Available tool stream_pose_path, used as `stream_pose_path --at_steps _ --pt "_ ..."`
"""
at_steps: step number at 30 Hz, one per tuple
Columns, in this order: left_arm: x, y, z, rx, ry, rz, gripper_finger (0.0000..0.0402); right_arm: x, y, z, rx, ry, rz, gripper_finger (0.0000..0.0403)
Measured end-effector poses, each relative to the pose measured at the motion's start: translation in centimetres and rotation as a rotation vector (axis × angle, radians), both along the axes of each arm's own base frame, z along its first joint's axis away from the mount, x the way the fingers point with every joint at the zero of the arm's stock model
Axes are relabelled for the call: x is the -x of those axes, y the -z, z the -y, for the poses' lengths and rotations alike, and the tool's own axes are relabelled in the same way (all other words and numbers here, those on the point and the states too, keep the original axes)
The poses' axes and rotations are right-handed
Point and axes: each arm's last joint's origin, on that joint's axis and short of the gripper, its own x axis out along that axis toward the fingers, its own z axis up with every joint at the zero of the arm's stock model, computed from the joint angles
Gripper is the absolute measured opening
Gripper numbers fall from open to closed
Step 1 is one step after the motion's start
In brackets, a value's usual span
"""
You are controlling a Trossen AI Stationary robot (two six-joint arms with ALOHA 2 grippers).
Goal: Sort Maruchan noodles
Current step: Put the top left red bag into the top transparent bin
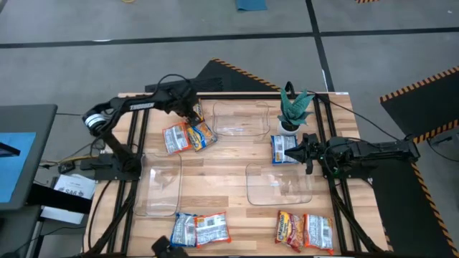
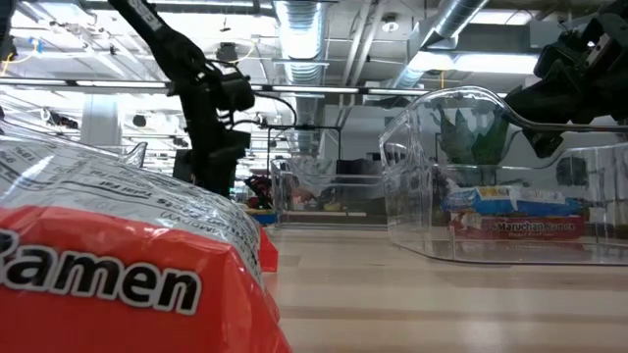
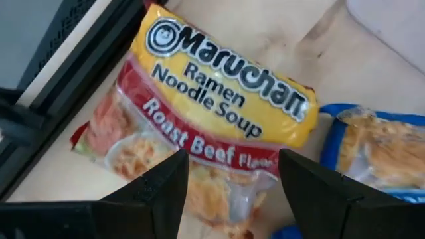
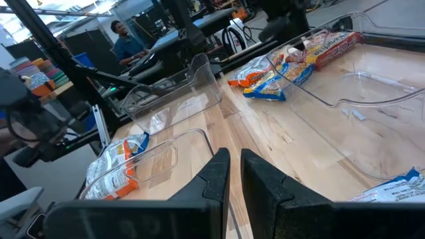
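Note:
My left gripper [image 1: 195, 116] [image 3: 229, 189] is open, its fingers pointing down over the near half of a yellow-and-red Roast Beef noodle packet [image 3: 212, 113] [image 1: 202, 135] that lies flat on the table; I see no touch. A blue-white packet [image 1: 174, 138] lies beside it. My right gripper [image 1: 305, 148] [image 4: 234, 174] is shut and empty, just right of a blue packet [image 1: 283, 149] [image 4: 398, 189]. Along the near edge lie a blue packet [image 1: 184, 229], a red-orange one [image 1: 211, 228], a red one [image 1: 289, 228] and a whitish-red one [image 1: 318, 231].
Three clear bins stand on the wood table: one at the far side [image 1: 240, 118], one near left [image 1: 161, 188], one near right [image 1: 280, 183]. A green potted plant [image 1: 294, 107] stands just beyond my right gripper. A person [image 4: 123, 40] sits beyond the table.

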Motion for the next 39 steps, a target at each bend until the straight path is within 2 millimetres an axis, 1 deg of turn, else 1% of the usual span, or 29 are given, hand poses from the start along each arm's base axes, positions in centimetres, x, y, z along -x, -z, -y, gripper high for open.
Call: stream_pose_path --at_steps 3,7,9,11,12,13,16,17,20,23,25,27,29,32,34,35,39 --pt "-0.2 0.9 -0.2 0.010 -0.006 -0.021 0.0218 0.0 0.0 0.0 0.000 0.000 0.001 0.0066" --pt "-0.4 1.6 -0.4 0.035 -0.026 -0.013 0.0217 0.0 0.0 0.0 0.000 0.001 0.000 0.0066" --pt "-0.4 1.7 -0.4 0.046 -0.046 -0.009 0.0208 0.0 0.0 0.0 0.000 0.000 0.000 0.0066" --pt "-0.4 1.8 -0.4 0.050 -0.061 -0.010 0.0182 0.0 0.0 0.0 0.000 0.000 0.000 0.0066" --pt "-0.3 1.8 -0.4 0.053 -0.071 -0.010 0.0160 0.0 0.0 0.0 0.000 0.000 0.000 0.0066" --pt "-0.3 1.8 -0.3 0.058 -0.076 -0.011 0.0133 0.0 0.0 0.0 0.000 0.000 0.000 0.0066" --pt "-0.1 1.7 -0.2 0.065 -0.082 -0.023 0.0034 0.0 0.0 0.0 0.000 0.000 0.000 0.0066" --pt "-0.1 1.7 -0.2 0.065 -0.088 -0.024 0.0019 0.0 0.0 0.0 0.000 0.001 0.000 0.0066" --pt "0.0 1.2 0.1 0.052 -0.089 -0.028 0.0004 0.0 0.0 0.0 0.000 0.000 0.000 0.0066" --pt "0.5 -0.6 1.0 0.038 -0.085 -0.003 0.0001 0.0 0.0 0.0 0.000 0.000 0.000 0.0066" --pt "0.7 -2.8 1.7 -0.015 -0.072 0.057 0.0000 0.0 0.0 0.0 0.000 0.001 0.000 0.0066" --pt "1.3 -5.2 2.6 -0.070 -0.065 0.115 0.0000 0.0 0.0 0.0 0.000 0.001 0.000 0.0066" --pt "2.1 -7.3 3.8 -0.121 -0.057 0.163 0.0000 0.0 0.0 0.0 0.000 0.001 0.000 0.0066" --pt "2.9 -10.6 5.8 -0.203 -0.018 0.281 0.0000 0.0 0.0 0.0 0.000 0.001 0.000 0.0066" --pt "2.8 -12.2 7.4 -0.248 0.030 0.375 0.0000 0.0 0.0 0.0 0.000 0.000 0.000 0.0066" --pt "2.6 -12.8 8.2 -0.260 0.058 0.408 0.0000 0.0 0.0 0.0 0.000 0.000 0.000 0.0066" --pt "0.8 -14.0 10.7 -0.319 0.169 0.519 0.0000 0.0 0.0 0.0 0.000 0.001 0.000 0.0066"
